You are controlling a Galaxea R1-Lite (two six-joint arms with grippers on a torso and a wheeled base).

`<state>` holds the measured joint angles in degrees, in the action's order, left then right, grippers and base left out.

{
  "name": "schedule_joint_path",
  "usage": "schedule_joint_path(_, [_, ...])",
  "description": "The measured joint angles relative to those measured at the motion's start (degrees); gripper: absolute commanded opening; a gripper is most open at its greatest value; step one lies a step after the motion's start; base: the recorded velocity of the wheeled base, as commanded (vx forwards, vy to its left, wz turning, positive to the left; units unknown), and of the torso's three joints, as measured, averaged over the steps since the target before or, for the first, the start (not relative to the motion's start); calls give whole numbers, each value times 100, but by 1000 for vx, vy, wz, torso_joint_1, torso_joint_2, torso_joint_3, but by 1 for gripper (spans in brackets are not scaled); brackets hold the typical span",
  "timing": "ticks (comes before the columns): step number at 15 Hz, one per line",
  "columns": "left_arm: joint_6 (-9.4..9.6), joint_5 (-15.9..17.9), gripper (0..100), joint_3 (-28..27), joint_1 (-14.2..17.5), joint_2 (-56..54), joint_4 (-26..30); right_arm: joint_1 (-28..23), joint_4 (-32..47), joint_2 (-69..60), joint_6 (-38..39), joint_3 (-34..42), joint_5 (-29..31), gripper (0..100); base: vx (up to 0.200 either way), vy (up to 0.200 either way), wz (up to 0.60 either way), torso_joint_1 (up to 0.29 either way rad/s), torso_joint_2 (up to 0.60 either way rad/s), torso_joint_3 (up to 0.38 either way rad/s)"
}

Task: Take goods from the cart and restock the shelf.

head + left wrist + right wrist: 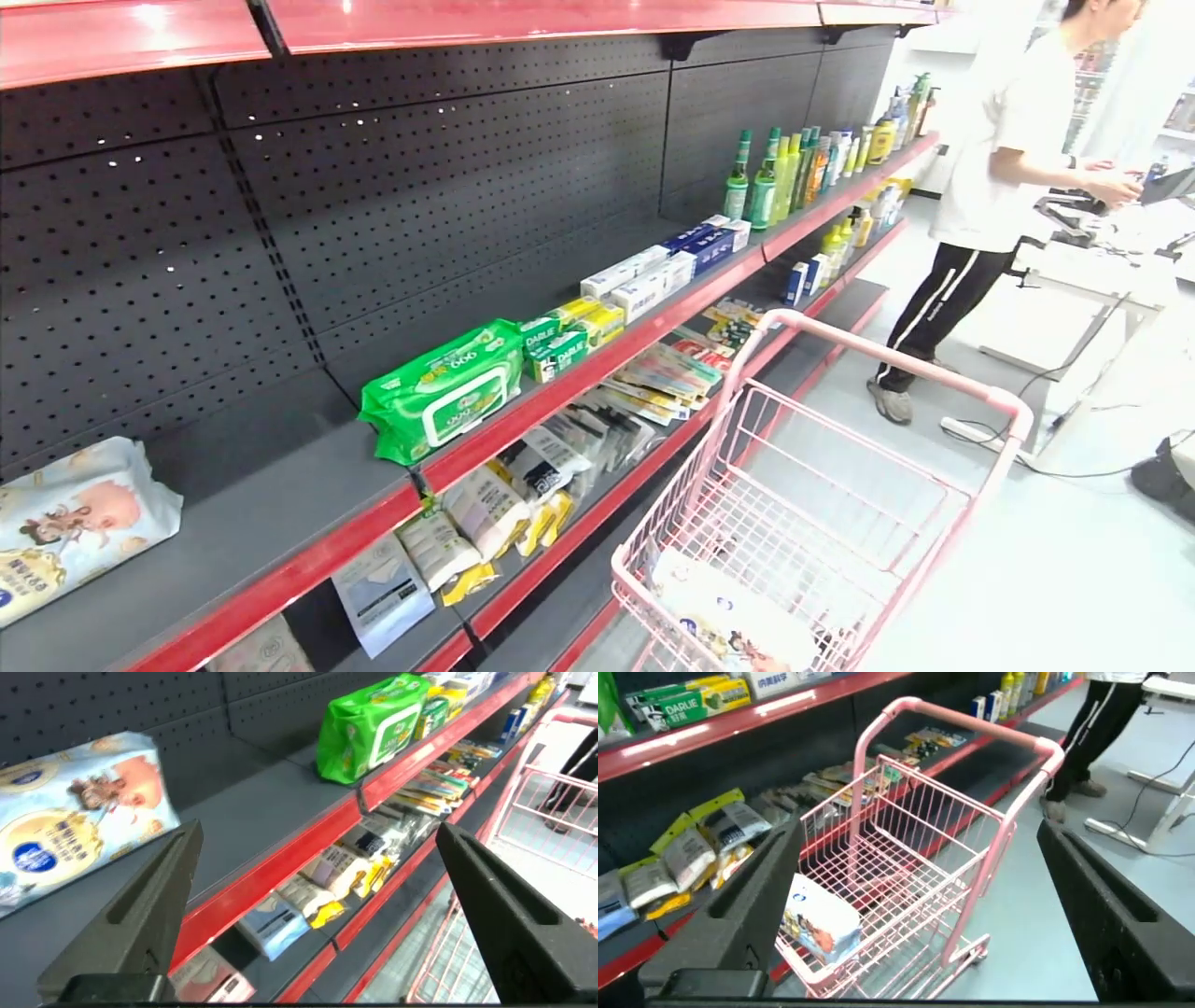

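Currently, shelf (261, 504): alongside the cart (934, 371), partly stocked.
Cart: holds one pack.
Left gripper (318, 833): fingers spread wide, empty, away from the cart, facing the shelf.
Right gripper (917, 829): fingers spread wide, empty, above the cart.
Pack (820, 924): lying in the cart, at the end opposite its handle.

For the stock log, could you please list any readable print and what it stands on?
Green-and-yellow boxes: a brand word in capitals, legible, left unquoted.
Green wipes pack: large figures, blurred.
Cartoon pack on the shelf: print too small.
Pack in the cart: print too small.
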<state>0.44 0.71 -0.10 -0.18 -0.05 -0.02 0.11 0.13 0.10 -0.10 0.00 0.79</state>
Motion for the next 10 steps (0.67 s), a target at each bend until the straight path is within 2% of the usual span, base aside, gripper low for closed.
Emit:
schedule_joint_path(6, [-15,0,100,0,0,0,-2,11,-43,28,-99,-143,-183,100,0,0,0,0,0,0])
schedule_joint_path(8, [-12,0,100,0,0,0,-5,33,-93,351,344,-735,-212,100,0,0,0,0,0,0])
schedule_joint_path(10, [-4,2,100,0,0,0,-5,57,-158,1276,612,-1609,-194,100,0,0,0,0,0,0])
